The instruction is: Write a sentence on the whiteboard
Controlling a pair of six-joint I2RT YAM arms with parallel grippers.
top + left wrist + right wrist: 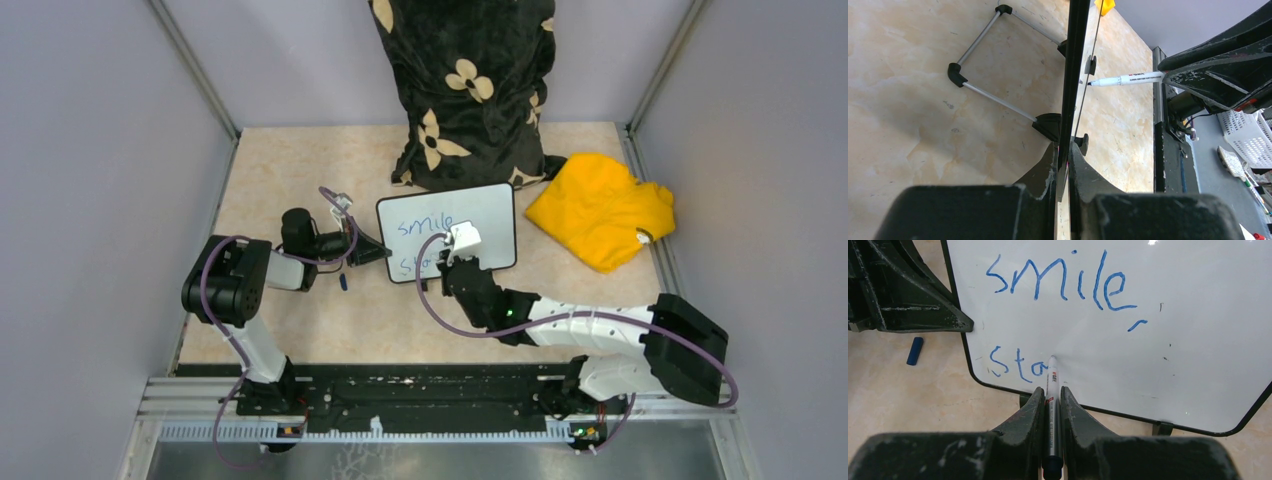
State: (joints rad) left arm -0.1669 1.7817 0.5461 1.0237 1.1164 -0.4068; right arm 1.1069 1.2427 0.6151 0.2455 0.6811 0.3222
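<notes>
The right hand (pixel 1052 396) is closed firmly on a thin white marker pen with a black end (pixel 1052 374). The pen lies straight between the two fingers. Its tip, just ahead of the hand, touches the small white whiteboard with rounded corners and a thin dark frame (pixel 1173 335). The tip stands right after the letters "sta" in the lower line of the blue handwritten sentence (pixel 1063 285). The upper line, farther ahead, reads "smile,". The bottom frame of the board passes just in front of the fingertips. To the right of the pen, the white surface runs open as far as the right corner.

The left hand (pixel 1064 150) is clamped on the left side edge of the whiteboard, with the frame pressed between its fingers. Beside this hand, behind the board, a silver wire stand with black corner pieces (pixel 983 95) rests on the beige marbled worktop (pixel 290 170).

A small blue pen cap (pixel 915 350) lies on the worktop to the left of the right hand, near the left hand. Well to the right of the right hand lies a crumpled yellow cloth (pixel 600 205). Beyond the board's top edge stands a black fabric bag with cream flowers (pixel 465 90).
</notes>
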